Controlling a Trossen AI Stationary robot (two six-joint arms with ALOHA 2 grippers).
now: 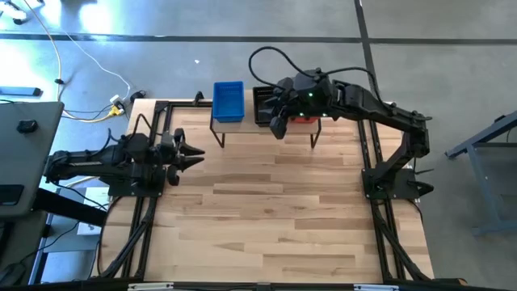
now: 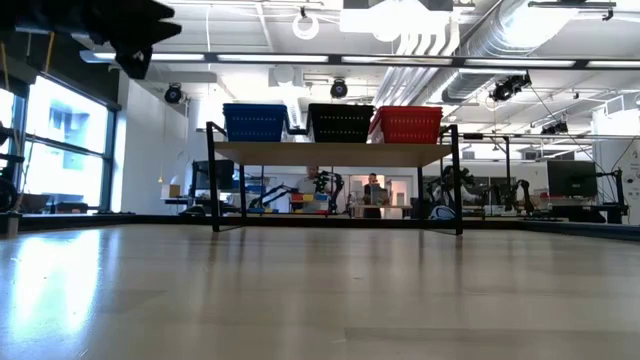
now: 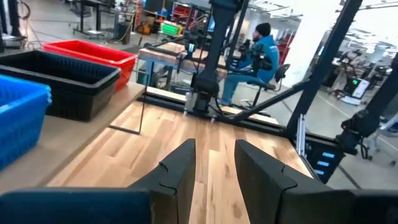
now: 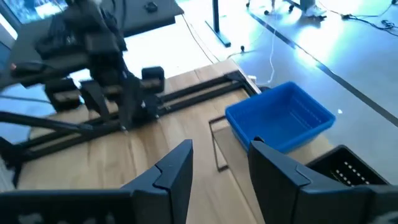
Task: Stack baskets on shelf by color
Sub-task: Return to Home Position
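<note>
Beside right claw [image 1: 278, 126], black baskets [image 1: 262, 103] on shelf [image 2: 335, 153]

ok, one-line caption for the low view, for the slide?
Blue baskets, black baskets and red baskets sit side by side on the shelf, seen level across the table.

The left gripper [image 3: 214, 149] hangs over the wooden table [image 3: 267, 137], its two dark fingers [image 3: 180, 171] apart with bare planks showing between them. Beside it, the shelf [image 3: 121, 99] carries three baskets in a row: the blue basket [image 3: 22, 118] nearest the gripper, the black basket [image 3: 62, 81] just beside it, and the red basket [image 3: 93, 53] farthest. A thin black shelf leg [image 3: 142, 115] stands on the table. At the table's far edge rises the right arm [image 3: 208, 74]. Beyond the table, a person [image 3: 258, 56] in a blue top sits on a chair [image 3: 281, 73].
</note>
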